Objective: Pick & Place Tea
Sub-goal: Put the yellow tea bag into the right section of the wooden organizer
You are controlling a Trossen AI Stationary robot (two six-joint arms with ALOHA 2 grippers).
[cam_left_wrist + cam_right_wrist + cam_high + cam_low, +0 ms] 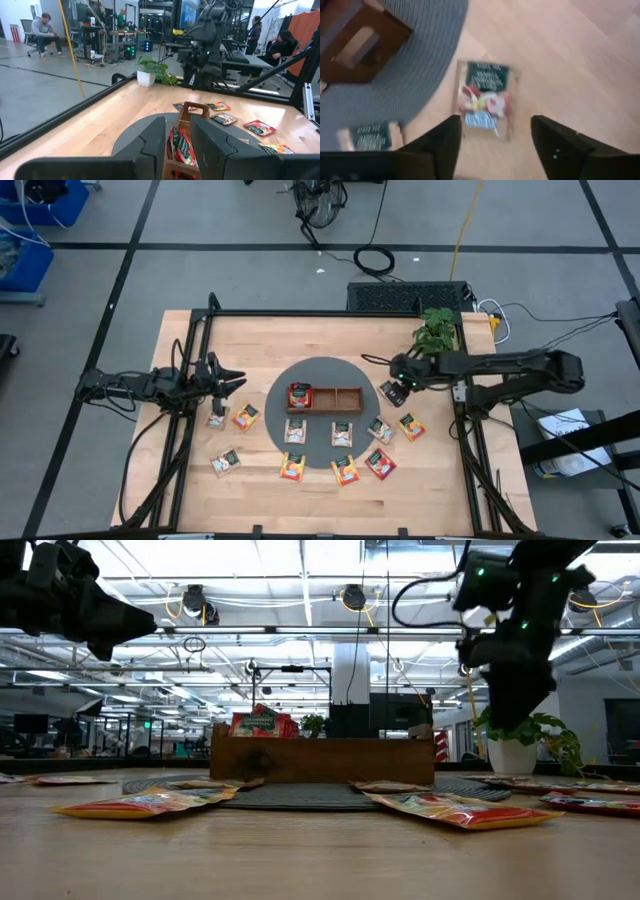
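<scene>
Several tea packets lie flat on the table around the front of the wooden tray (pixel 345 398), among them a red one (pixel 380 464) and an orange-yellow one (pixel 292 469). Red packets (pixel 299 395) stand in the tray's left compartment. My right gripper (pixel 393 391) hovers just right of the tray with its fingers open over a whitish packet with dark green print (pixel 482 97), which lies on the wood beside the grey mat (pixel 415 65). The right gripper (pixel 492 137) holds nothing. My left gripper (pixel 228 381) waits left of the mat, its fingers (pixel 150 145) slightly apart and empty, facing the tray (pixel 192 112).
A round grey mat (pixel 325 370) lies under the tray. A potted plant (pixel 436 330) stands at the back right corner. Black frame rails (pixel 190 350) run along the table's sides. People sit at desks in the room beyond.
</scene>
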